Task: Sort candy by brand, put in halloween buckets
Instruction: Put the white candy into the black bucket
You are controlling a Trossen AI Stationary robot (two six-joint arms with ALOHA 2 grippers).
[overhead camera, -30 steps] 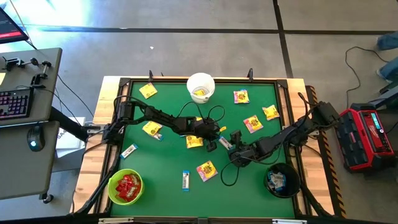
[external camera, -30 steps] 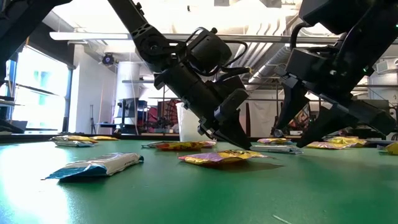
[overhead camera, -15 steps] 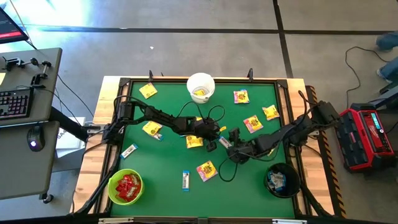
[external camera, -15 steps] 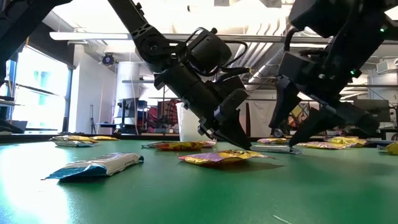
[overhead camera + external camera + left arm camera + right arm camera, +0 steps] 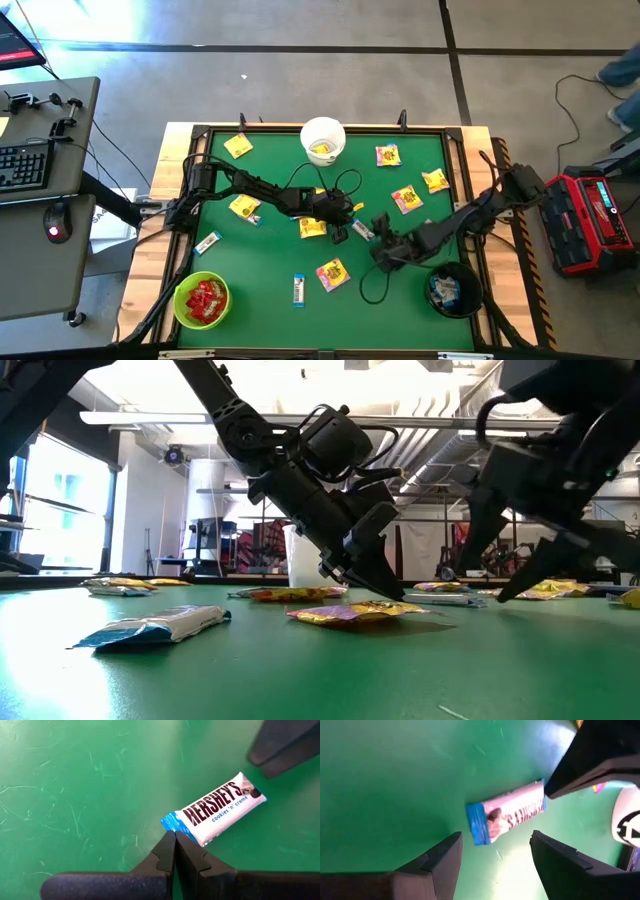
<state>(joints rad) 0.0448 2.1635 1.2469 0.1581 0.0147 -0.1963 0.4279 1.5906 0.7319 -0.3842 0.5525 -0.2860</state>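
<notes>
A white-and-blue candy bar point(image 5: 215, 810) lies flat on the green mat near the table's middle point(image 5: 362, 229). My left gripper point(image 5: 175, 836) is shut, its tips at the bar's blue end. My right gripper point(image 5: 496, 845) is open and hovers at the bar's other end, one finger on each side of that end, touching nothing. Yellow packets point(image 5: 312, 227) and other bars point(image 5: 298, 289) lie scattered on the mat. The white bucket point(image 5: 323, 140) stands at the far edge, the green bucket point(image 5: 202, 300) with red packets at the near left, and the black bucket point(image 5: 455, 290) at the near right. My left gripper's shut fingertips point(image 5: 186, 851) meet the edge of the bar's blue end point(image 5: 172, 822). They come slanting down from the table's left, roughly in line with the bar. The bar rests flat on the mat; whether the tips press on it I cannot tell.
A yellow packet point(image 5: 350, 612) lies just in front of my left gripper's tips, and another bar point(image 5: 155, 627) lies nearer the front. Both arms' cables loop over the mat's middle. A raised dark frame point(image 5: 470, 200) borders the mat.
My right gripper, still open, has shifted slightly toward the table's right edge in the last half second and rolled a little. The bar and my left gripper have kept still.
</notes>
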